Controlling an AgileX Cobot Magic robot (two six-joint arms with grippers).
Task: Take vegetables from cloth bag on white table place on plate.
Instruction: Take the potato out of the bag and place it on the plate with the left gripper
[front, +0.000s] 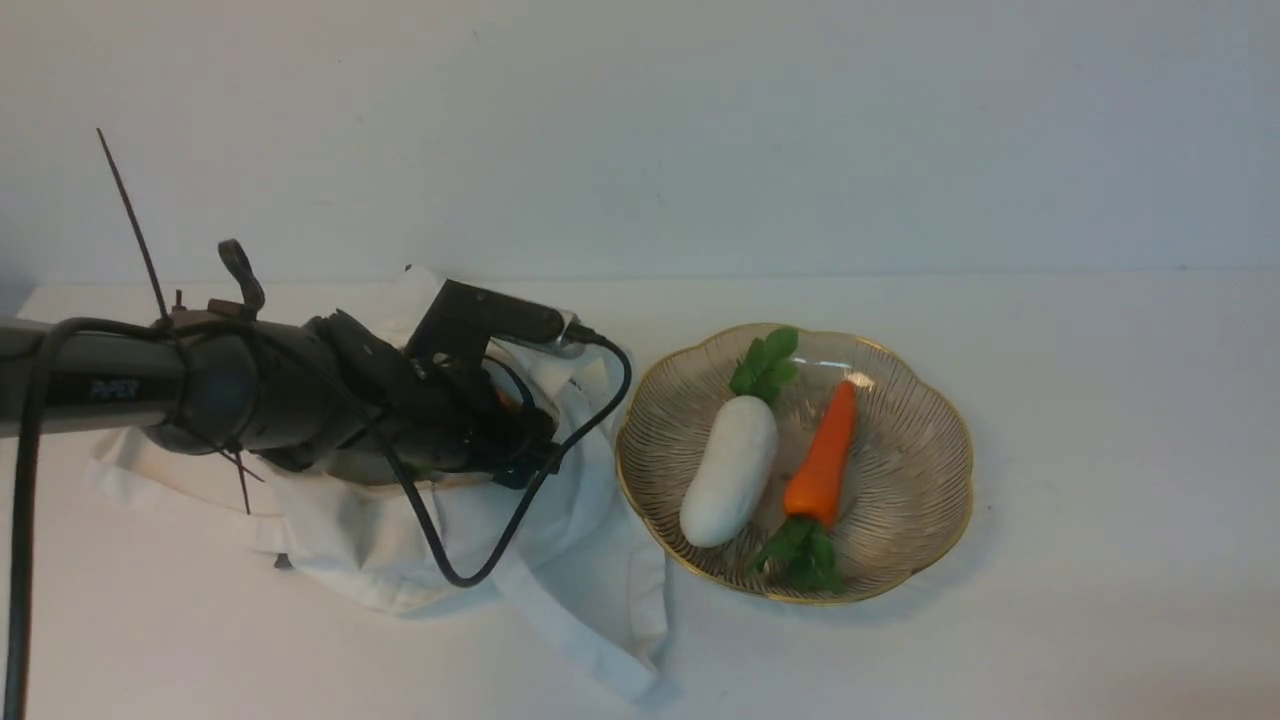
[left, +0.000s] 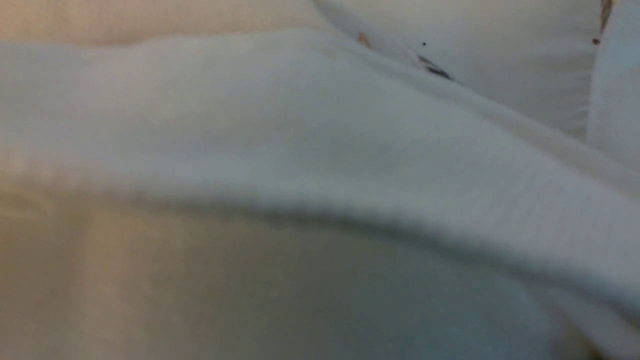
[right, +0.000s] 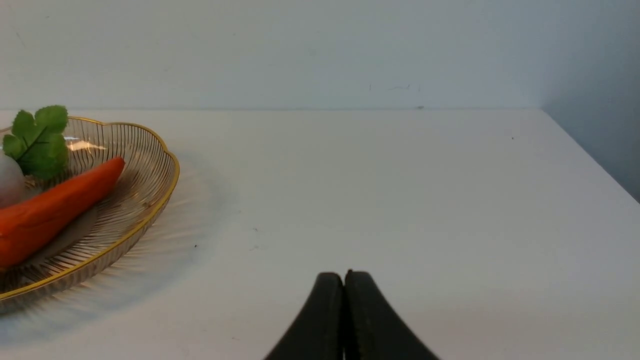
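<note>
The off-white cloth bag (front: 330, 550) lies crumpled on the white table (front: 1100, 400), left of the plate. My left gripper (front: 515, 445) is pushed down into the bag's mouth, and its fingers are hidden by fabric. The left wrist view shows only blurred cloth of the bag (left: 320, 125), very close. A bit of an orange vegetable inside the bag can be seen. The gold-rimmed glass plate (front: 940, 480) holds a white radish (front: 730, 470) and an orange carrot (front: 822, 465), both with green leaves. My right gripper (right: 344, 280) is shut and empty, hovering over bare table right of the plate (right: 145, 200).
A black cable (front: 470, 570) loops from the left wrist down over the bag. One bag strap (front: 590, 640) trails toward the table's front. A pale wall stands behind the table. The table's right edge (right: 600, 165) shows in the right wrist view.
</note>
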